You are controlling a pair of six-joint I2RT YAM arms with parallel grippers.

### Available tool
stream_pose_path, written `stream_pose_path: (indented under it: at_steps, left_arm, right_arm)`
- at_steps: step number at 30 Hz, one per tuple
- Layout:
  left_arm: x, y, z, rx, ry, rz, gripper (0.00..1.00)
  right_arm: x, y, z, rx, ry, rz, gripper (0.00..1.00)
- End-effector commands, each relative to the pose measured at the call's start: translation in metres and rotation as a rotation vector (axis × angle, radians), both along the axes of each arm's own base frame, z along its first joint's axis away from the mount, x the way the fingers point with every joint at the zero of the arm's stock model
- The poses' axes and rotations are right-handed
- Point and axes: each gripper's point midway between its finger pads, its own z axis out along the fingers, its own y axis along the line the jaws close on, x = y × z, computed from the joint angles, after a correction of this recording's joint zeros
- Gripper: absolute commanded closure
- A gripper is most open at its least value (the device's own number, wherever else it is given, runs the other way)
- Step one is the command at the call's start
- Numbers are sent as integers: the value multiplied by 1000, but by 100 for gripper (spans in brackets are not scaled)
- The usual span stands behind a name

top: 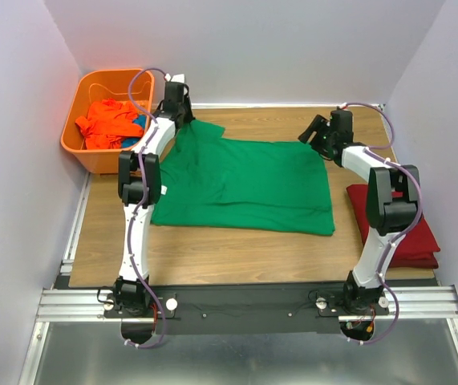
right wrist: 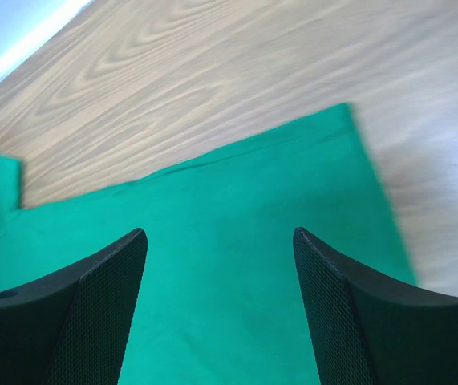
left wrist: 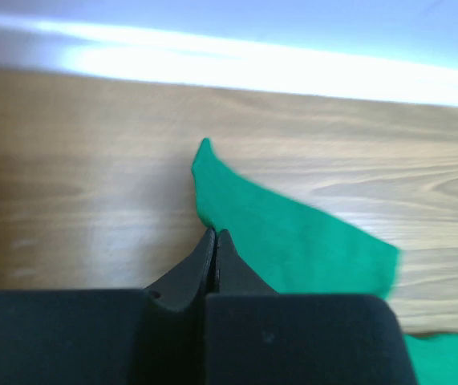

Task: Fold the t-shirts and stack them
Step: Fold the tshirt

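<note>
Bright green soft cloth t-shirt (top: pixel 245 180) lay spread flat, centre of the wooden desk (top: pixel 237 245). Left end effector (left wrist: pixel 215 234), upper left of top view, was closed tight at the sleeve edge, apparently pinching it. Right end effector (right wrist: pixel 219 237), upper right, hung w/ fingers wide apart over the shirt's far corner, gripping nothing. Prob. a fold grab: right should drop & pinch that corner, then both lift evenly, cloth taut. Folded dark red t-shirt (top: pixel 421 233) at right edge; crumpled orange t-shirt (top: pixel 104 120) in orange plastic basket (top: pixel 80 148), upper left.

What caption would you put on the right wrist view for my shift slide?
Right gripper open, poised above a corner of the green t-shirt spread on the wooden table.
</note>
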Motion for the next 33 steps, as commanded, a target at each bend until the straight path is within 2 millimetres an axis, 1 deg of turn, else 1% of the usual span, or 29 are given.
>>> stream_pose_path:
  at_steps: [1, 4, 5, 7, 8, 9, 10, 12, 13, 14, 15, 16, 17, 20, 21, 22, 23, 24, 25, 26, 27, 28, 29, 30, 33]
  left_arm:
    - [8, -25, 60, -72, -143, -103, 100]
    - [6, -33, 58, -94, -143, -147, 100]
    - [6, -36, 59, -100, -149, -158, 100]
    - [3, -42, 54, -116, -141, -193, 100]
    - [3, -43, 54, -120, -143, -200, 100]
    - [2, -45, 51, -121, -137, -207, 100]
    - [1, -46, 50, -126, -135, -215, 100]
    - [0, -49, 47, -129, -129, -223, 100]
    - [-1, -50, 45, -133, -126, -228, 100]
    - [-1, -50, 45, -135, -127, -230, 100]
    - [-1, -52, 44, -137, -126, -236, 100]
    - [-1, -52, 44, -138, -126, -235, 100]
    - [-2, -53, 43, -140, -124, -239, 100]
    - [-2, -53, 42, -139, -123, -240, 100]
    - [-2, -53, 39, -139, -118, -240, 100]
    - [-3, -52, 38, -137, -117, -240, 100]
    - [-3, -52, 37, -139, -115, -239, 100]
    - [-2, -52, 37, -138, -115, -238, 100]
    - [-2, -52, 37, -138, -115, -238, 100]
    - [-2, -52, 36, -138, -114, -238, 100]
    - [-2, -52, 36, -137, -114, -237, 100]
    - [-2, -52, 35, -137, -112, -236, 100]
    - [-2, -52, 36, -137, -115, -237, 100]
    - [-2, -52, 35, -137, -112, -236, 100]
    - [-2, -53, 32, -138, -109, -239, 100]
  right_arm:
    - [-8, -42, -20, -57, 66, -138, 20]
    - [-9, -58, -27, -74, 101, -179, 20]
    - [-10, -61, -36, -82, 122, -186, 20]
    - [-6, -68, -38, -91, 131, -202, 21]
    - [-7, -71, -50, -103, 159, -211, 21]
    - [-6, -73, -52, -107, 167, -219, 22]
    - [-2, -76, -53, -110, 167, -226, 22]
    - [0, -78, -60, -120, 183, -232, 23]
    - [0, -78, -70, -123, 206, -233, 26]
    - [5, -79, -68, -123, 197, -238, 26]
    - [6, -79, -77, -125, 213, -239, 26]
    - [8, -79, -78, -128, 213, -241, 27]
    - [14, -80, -75, -130, 202, -247, 28]
    - [19, -82, -82, -135, 209, -259, 28]
    - [24, -83, -78, -133, 197, -262, 28]
    - [25, -83, -79, -132, 197, -263, 28]
    - [26, -81, -83, -128, 205, -259, 29]
    - [29, -80, -81, -121, 199, -258, 33]
    - [31, -80, -81, -117, 199, -259, 33]
    - [31, -80, -85, -112, 206, -258, 37]
    - [31, -78, -85, -107, 208, -254, 38]
    - [32, -78, -86, -103, 208, -251, 43]
    - [33, -74, -85, -89, 206, -241, 43]
    - [34, -73, -88, -82, 211, -237, 49]
    - [36, -71, -89, -75, 212, -235, 49]
